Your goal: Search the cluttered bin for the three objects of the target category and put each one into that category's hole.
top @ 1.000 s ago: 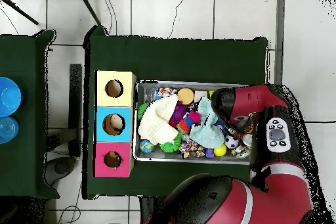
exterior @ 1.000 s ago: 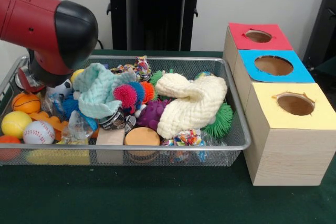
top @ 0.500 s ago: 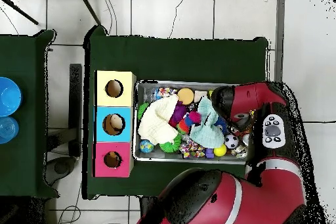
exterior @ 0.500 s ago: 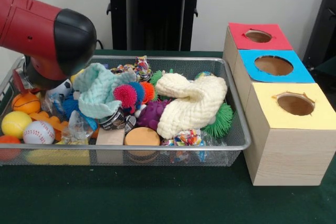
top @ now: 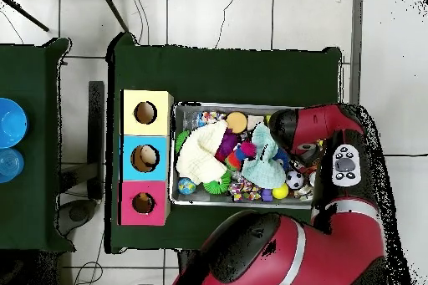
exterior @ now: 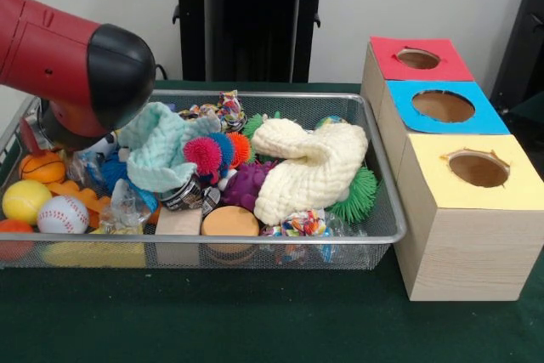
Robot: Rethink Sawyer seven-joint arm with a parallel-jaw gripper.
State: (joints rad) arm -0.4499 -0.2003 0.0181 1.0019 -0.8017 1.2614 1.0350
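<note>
Looming over the left end of the wire bin (exterior: 387,210), red arm (exterior: 81,61), gripper hidden, jaws impossible to tell, baseball (exterior: 62,215) near the front.

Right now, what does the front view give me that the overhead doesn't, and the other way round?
Front only: the baseball and yellow ball at the bin's end under the arm, and the boxes' wooden sides.
Overhead only: more of the arm, though not its base, blue bowls on a second table, and tiled floor.
Both: the wire bin, cream cloth, mint cloth, and the yellow, blue and red holes. Neither shows the gripper clearly.
</note>
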